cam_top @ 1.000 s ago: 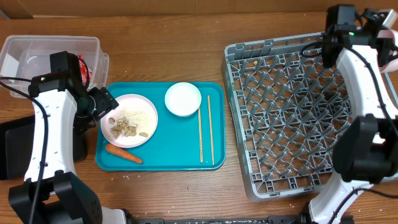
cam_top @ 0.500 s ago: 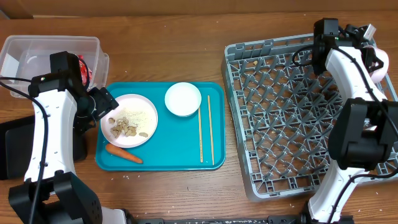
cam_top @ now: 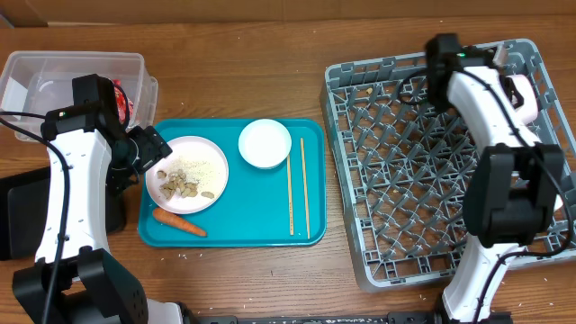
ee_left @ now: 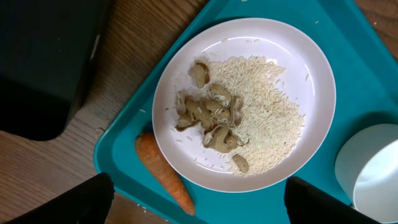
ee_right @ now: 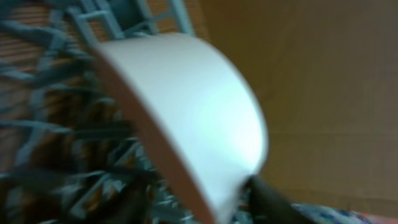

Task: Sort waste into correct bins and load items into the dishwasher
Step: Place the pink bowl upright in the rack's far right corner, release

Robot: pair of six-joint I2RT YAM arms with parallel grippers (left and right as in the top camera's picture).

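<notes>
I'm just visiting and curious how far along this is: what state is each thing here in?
Plate: upright, holding rice and food bits.
Bowl on the teal tray: upright, empty.
Racked bowl: on edge in the dish rack.
Carrot: lying on the tray beside the plate.
Chopsticks: lying side by side on the tray.
Clear tub: open, red wrapper inside.
Left gripper: open above the plate.

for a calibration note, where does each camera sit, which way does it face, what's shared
Overhead: above the table, looking straight down on teal tray and grey rack; left arm and right arm show.
Left wrist: on the left arm, looking down at plate and carrot; its fingers show at bottom corners.
Right wrist: on the right arm, blurred, close on a white bowl by the rack; both fingers show.
Shared: overhead and left wrist see plate and carrot.
</notes>
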